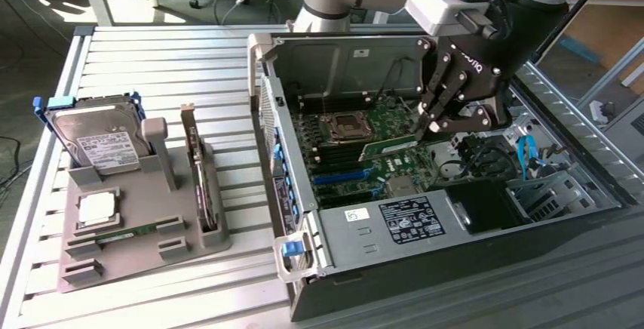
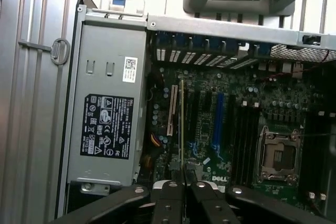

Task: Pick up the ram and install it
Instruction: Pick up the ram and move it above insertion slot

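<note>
We see the end effector (image 1: 430,127) pinching the ram (image 1: 387,146) by one short end, with the fingers (image 2: 169,198) pressed together on it. The rest of the stick juts out free.

Ram look: a long, thin, narrow green board, straight, with no bend. Its flat face shows in the exterior view, and the chips on it are too fine to make out. In the wrist view the ram (image 2: 181,124) is edge-on, a thin yellowish-green line running out from between the fingertips.

Ram position: inside the open PC case (image 1: 352,57), over the motherboard (image 1: 403,172). It sits well away from the CPU socket (image 1: 348,127), on the side towards the power supply (image 1: 408,223). It is roughly level and runs parallel to the long slots on the board. We cannot tell whether it touches a slot or hangs above.

The case lies on its side on the slatted bench (image 1: 201,65), towards the bench edge at the exterior view's right.

Near the bench edge at the exterior view's left is a grey fixture (image 1: 131,257). It holds:
- a second ram stick (image 1: 126,233), standing on its long edge in its cradle
- a square silver-topped processor chip (image 1: 98,208), just beside that stick
- a hard drive (image 1: 96,144), standing on edge
- a dark expansion card (image 1: 204,186), upright in its slot
</note>
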Motion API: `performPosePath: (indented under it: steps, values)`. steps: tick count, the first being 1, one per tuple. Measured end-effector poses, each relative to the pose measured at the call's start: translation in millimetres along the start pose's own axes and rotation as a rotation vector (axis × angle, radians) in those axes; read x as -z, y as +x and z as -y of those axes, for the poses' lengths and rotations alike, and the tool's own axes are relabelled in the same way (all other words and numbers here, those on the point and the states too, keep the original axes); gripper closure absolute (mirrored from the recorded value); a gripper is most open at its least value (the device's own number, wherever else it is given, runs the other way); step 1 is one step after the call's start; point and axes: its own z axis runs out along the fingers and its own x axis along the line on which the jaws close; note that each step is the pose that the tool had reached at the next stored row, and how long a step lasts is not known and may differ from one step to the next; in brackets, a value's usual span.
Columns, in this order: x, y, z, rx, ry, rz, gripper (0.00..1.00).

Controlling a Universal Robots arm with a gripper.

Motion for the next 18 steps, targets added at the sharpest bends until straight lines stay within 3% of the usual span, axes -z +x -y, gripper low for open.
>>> performPosePath:
  steps: [11, 16, 18]
  values:
    - [1.2, 2.9, 29.2, 0.0, -0.0004, -0.0001, 0.88]
    - [2.1, 4.9, 49.5, 0.0, -0.001, 0.0, 0.88]
    - [2.3, 5.1, 51.2, 0.0, -0.0011, -0.0002, 0.88]
